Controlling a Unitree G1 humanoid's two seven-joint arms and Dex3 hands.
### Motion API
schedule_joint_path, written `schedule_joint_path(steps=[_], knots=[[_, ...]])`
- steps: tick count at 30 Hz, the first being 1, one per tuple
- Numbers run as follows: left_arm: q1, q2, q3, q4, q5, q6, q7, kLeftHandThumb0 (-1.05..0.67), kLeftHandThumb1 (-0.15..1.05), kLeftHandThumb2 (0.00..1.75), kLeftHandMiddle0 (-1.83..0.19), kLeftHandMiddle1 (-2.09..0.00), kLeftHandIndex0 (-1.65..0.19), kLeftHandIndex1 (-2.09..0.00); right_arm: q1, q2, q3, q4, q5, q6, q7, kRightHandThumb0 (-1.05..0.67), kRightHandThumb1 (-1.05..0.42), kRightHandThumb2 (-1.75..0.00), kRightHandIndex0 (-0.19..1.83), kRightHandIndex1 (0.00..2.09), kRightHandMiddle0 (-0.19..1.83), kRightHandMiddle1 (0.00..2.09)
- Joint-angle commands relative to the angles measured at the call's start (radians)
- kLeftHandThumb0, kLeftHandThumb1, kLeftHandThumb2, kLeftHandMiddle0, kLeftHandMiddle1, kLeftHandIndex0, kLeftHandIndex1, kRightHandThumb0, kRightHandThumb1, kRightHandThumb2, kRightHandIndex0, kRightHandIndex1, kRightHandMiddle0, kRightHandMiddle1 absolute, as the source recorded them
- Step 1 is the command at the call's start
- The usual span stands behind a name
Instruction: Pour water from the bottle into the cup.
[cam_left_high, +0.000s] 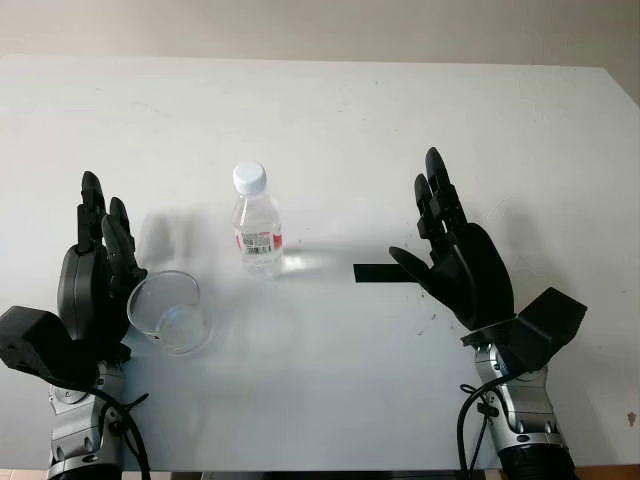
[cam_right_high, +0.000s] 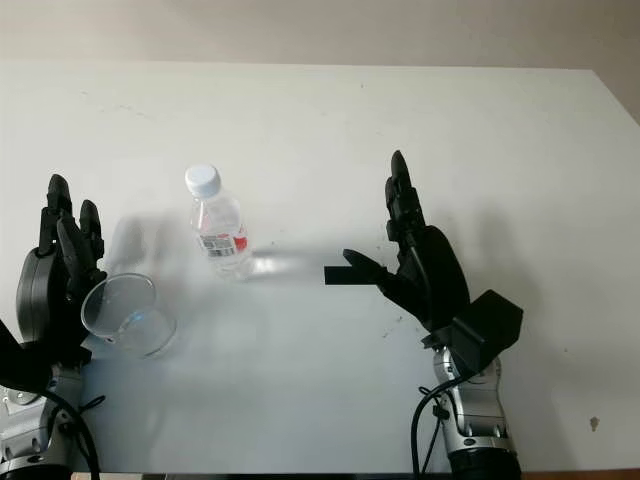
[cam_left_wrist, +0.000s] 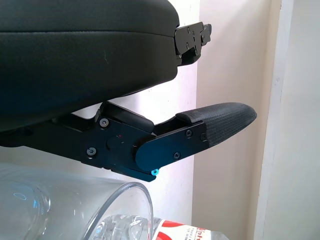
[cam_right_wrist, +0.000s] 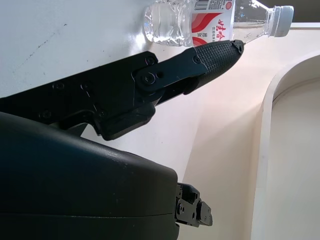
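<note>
bottle (cam_left_high: 256, 222) and cup (cam_left_high: 170, 311) both stand upright on the white counter (cam_left_high: 340, 120), near each other, the capped bottle between the two hands and the cup just beside the left hand (cam_left_high: 93, 272), which looks placed to steady it. the right hand (cam_left_high: 455, 250) is open and holds nothing, well apart from the bottle with its palm turned toward it, seemingly poised for the reach; the left hand is open too. the clear cup looks empty, and the bottle holds clear water with its white cap on, so pouring has not begun.

A wide white table (cam_left_high: 330, 110) is carrying a clear white-capped plastic bottle (cam_left_high: 257, 222), with a clear plastic cup (cam_left_high: 170, 312) sitting at its seven o'clock.
</note>
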Motion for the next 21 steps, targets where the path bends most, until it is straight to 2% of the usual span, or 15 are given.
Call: schedule_joint_path(steps=[1,12,15,21], knots=[[0.013,-0.010,-0.005,0.017,0.004,0.001,0.000,-0.77,1.05,0.75,0.18,-0.05,0.19,0.00,-0.008,-0.007,-0.002,0.003,0.002,-0.006,0.000,-0.85,-1.01,-0.06,-0.19,0.00,-0.19,0.00],[0.014,-0.017,-0.008,0.031,-0.001,-0.016,-0.005,-0.77,1.05,0.74,0.19,-0.05,0.19,0.00,-0.045,-0.018,0.008,0.029,0.006,0.032,0.032,-0.87,-1.00,-0.05,-0.19,0.00,-0.19,0.00],[0.014,-0.017,-0.004,0.030,-0.004,-0.013,-0.004,-0.76,1.05,0.74,0.18,-0.05,0.19,0.00,-0.110,-0.015,0.032,0.066,-0.005,0.035,0.060,-0.86,-0.99,-0.05,-0.19,0.00,-0.19,0.00],[0.011,-0.027,-0.014,0.018,0.002,0.000,0.012,-0.78,1.05,0.72,0.16,-0.06,0.19,-0.02,-0.318,0.018,0.110,0.211,-0.036,0.057,0.132,-0.95,-0.96,-0.04,-0.19,0.00,-0.19,0.00]])
